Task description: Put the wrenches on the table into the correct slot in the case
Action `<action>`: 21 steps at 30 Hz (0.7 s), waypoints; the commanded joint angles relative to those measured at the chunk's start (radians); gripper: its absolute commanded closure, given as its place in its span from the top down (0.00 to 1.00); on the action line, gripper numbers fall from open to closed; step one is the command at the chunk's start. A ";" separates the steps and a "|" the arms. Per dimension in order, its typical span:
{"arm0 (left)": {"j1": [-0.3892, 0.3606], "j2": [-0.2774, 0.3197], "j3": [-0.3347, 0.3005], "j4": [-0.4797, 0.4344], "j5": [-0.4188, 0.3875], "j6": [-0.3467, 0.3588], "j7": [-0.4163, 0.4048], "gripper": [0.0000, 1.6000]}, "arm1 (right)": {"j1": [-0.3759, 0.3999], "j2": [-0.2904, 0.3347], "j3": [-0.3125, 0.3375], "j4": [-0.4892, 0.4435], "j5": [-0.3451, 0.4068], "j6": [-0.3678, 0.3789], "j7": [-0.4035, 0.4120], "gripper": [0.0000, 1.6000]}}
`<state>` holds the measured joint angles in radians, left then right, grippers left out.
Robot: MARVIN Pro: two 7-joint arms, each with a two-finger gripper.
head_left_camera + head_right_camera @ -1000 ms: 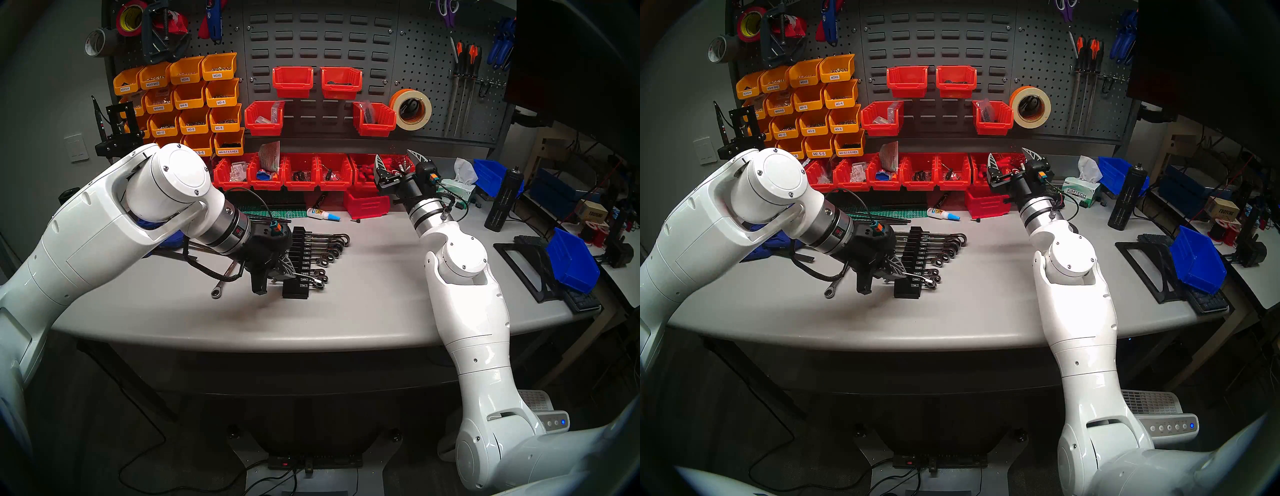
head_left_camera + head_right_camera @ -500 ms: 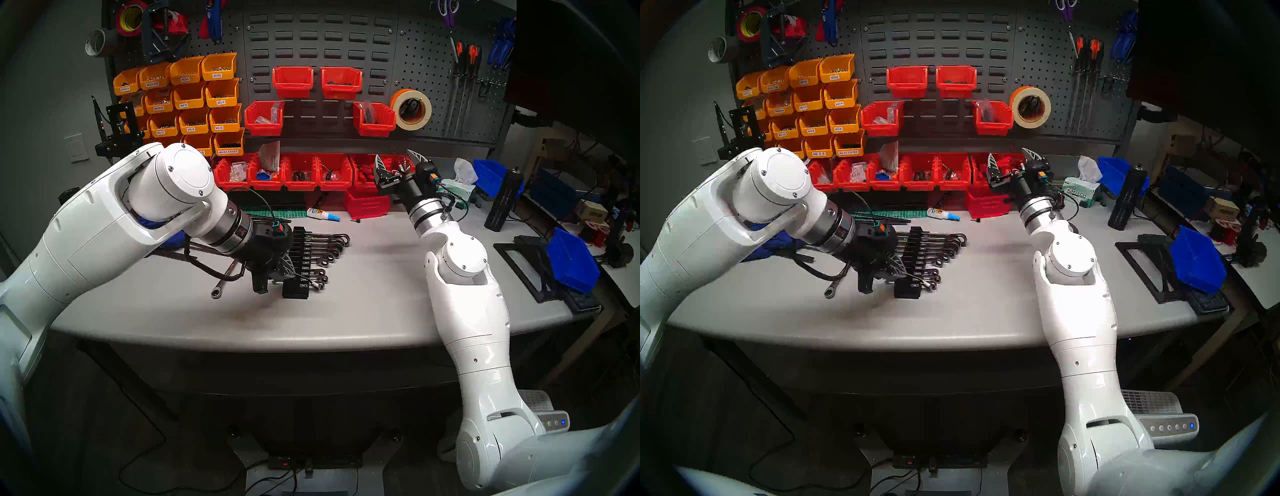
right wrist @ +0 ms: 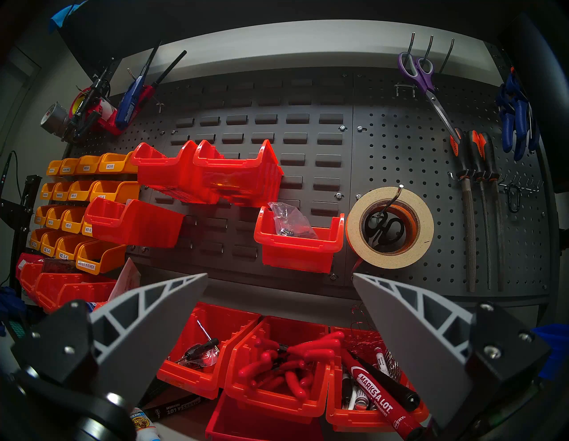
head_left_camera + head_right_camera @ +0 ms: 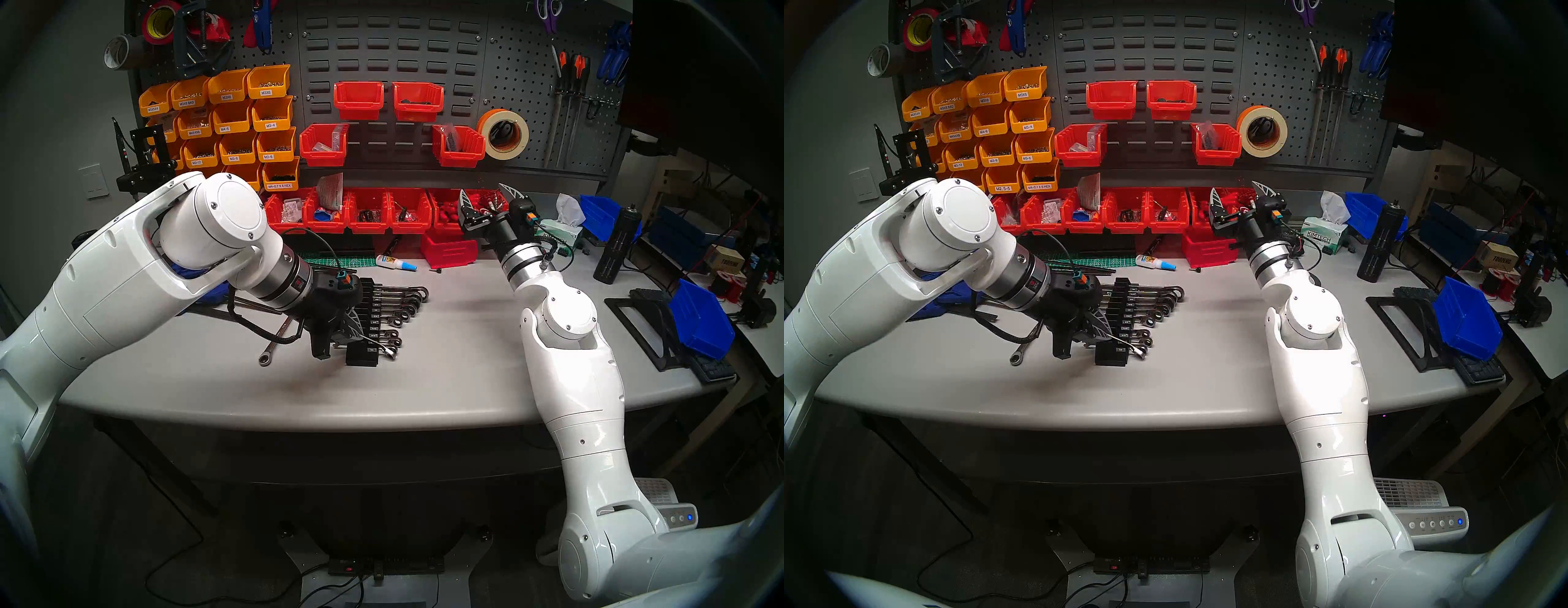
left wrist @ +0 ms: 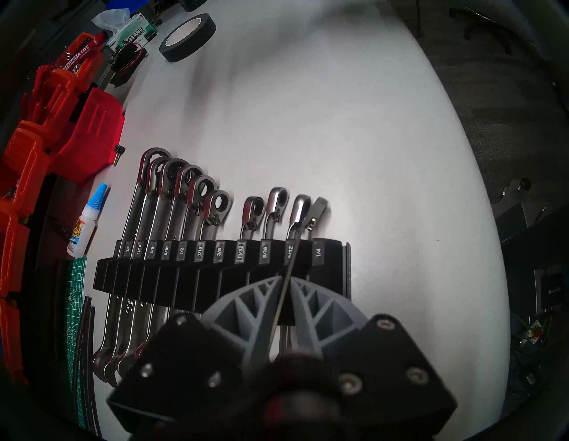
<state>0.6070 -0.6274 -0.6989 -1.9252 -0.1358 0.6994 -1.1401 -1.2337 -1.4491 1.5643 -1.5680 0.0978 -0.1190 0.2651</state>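
The short wrench stands between my left fingers, slanting toward one o'clock across the 9/32 label of the case. Its head lies past the 1/4 slot but is not seated. I cannot tell whether my left jaws pinch the shaft or have loosened off it. So the first wrench is nearly home, I judge, but not placed. The longer wrench lies on the bench at nine o'clock from the case's near end, untouched. The 3/8 slot is vacant, likely for it. My right jaws are spread wide and empty, raised toward the pegboard.
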 commanded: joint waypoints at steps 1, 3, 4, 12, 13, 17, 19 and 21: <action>-0.065 0.011 0.001 -0.006 -0.007 0.003 -0.077 0.43 | 0.029 -0.001 -0.001 -0.032 0.000 -0.006 0.001 1.00; -0.071 0.015 0.006 -0.006 -0.011 0.003 -0.076 0.43 | 0.029 -0.001 -0.001 -0.032 0.000 -0.006 0.001 1.00; -0.073 0.018 0.008 -0.007 -0.012 0.003 -0.075 0.44 | 0.029 -0.001 -0.001 -0.032 0.000 -0.006 0.001 1.00; -0.101 0.032 0.038 -0.002 -0.029 0.017 -0.089 0.39 | 0.029 -0.001 -0.002 -0.032 0.000 -0.006 0.001 1.00; -0.109 0.034 0.047 -0.003 -0.031 0.019 -0.100 0.36 | 0.029 -0.001 -0.002 -0.032 0.000 -0.006 0.001 1.00; -0.120 0.032 0.056 -0.011 -0.040 0.029 -0.075 0.31 | 0.029 -0.001 -0.002 -0.032 0.000 -0.006 0.001 1.00; -0.132 0.035 0.067 -0.013 -0.041 0.035 -0.081 0.32 | 0.029 -0.001 -0.002 -0.032 0.000 -0.006 0.001 1.00; -0.146 0.044 0.084 -0.022 -0.039 0.034 -0.072 0.35 | 0.029 -0.001 -0.002 -0.032 0.000 -0.006 0.001 1.00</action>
<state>0.5413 -0.5945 -0.6299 -1.9355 -0.1738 0.7293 -1.1102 -1.2337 -1.4491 1.5640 -1.5680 0.0979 -0.1190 0.2649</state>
